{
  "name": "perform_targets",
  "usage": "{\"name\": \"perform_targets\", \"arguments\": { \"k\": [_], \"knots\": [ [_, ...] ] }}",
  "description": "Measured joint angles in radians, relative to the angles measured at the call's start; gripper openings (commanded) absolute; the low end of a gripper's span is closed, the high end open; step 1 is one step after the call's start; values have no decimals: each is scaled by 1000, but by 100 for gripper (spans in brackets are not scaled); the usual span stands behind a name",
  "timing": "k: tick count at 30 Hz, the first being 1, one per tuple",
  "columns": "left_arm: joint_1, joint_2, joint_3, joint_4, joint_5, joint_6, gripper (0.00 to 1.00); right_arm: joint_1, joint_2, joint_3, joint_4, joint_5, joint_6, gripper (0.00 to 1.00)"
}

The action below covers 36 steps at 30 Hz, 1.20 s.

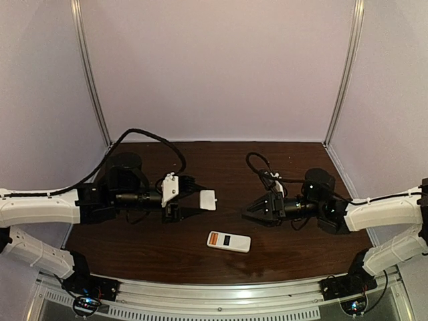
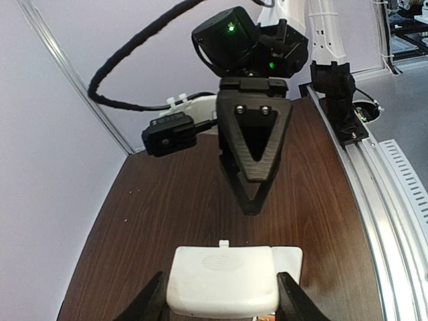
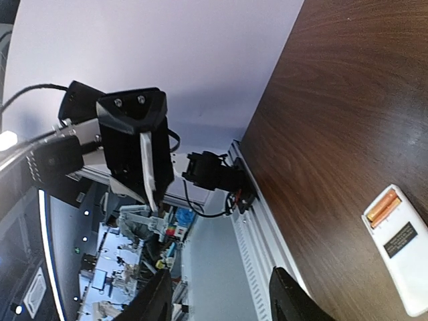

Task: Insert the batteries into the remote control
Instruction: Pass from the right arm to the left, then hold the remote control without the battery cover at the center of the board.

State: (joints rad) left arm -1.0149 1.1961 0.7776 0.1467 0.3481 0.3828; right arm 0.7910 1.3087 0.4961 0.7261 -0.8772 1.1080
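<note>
Left claw (image 2: 222, 302): clamped on the white battery cover (image 2: 221, 275), held above the table (image 1: 154, 247).
Right claw (image 3: 224, 297): jaws apart, nothing between them.
Remote control (image 1: 229, 241): lies back-up near the table's front edge, between both arms, touched by neither.
Batteries (image 3: 382, 207): orange, seated in the remote's uncovered end compartment.

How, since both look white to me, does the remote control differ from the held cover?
The remote control lies on the table; the cover is held in the left gripper. The remote control is longer, with orange batteries at one end; the cover is plain. Both are white.
</note>
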Motion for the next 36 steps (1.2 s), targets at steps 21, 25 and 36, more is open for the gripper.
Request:
{"name": "perform_targets", "arguments": {
  "k": [21, 25, 36],
  "knots": [
    [15, -51, -126, -52, -46, -77, 23, 106, 220, -80, -362, 110, -202, 38],
    [15, -42, -126, -78, -47, -96, 23, 77, 246, -58, -352, 114, -221, 37],
    [13, 82, -125, -175, -69, -114, 22, 14, 261, -24, -357, 116, -278, 37]
  ]
}}
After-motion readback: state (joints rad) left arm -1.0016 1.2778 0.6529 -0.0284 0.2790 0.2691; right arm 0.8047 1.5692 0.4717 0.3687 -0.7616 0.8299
